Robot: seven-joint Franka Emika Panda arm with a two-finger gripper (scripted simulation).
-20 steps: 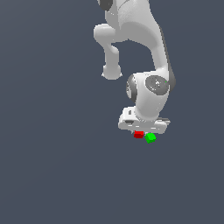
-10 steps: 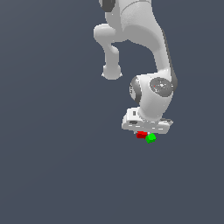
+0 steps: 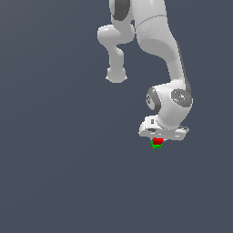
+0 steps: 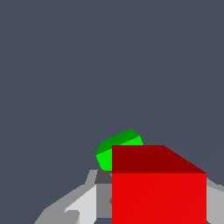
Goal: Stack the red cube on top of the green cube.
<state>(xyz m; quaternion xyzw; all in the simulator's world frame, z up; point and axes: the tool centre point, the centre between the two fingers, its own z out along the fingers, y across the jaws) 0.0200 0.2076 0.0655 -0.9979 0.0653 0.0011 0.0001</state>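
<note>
The arm (image 3: 159, 50) reaches down from the top of the exterior view, and its gripper (image 3: 158, 140) has shifted toward that view's right over the last second. The red cube (image 3: 158, 141), which sat beside the green cube (image 3: 156, 146) a second ago, now sits directly above it, so the stacking looks nearly done. The fingers (image 4: 83, 203) grip the red cube. Being cubes, neither has a long axis; the green one sits slightly turned relative to the red.

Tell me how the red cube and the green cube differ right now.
The red cube sits between the claw fingers; the green cube lies free. In the exterior view, red sits above, green just below. Red hides part of green in the wrist view. Both are plain cubes.
</note>
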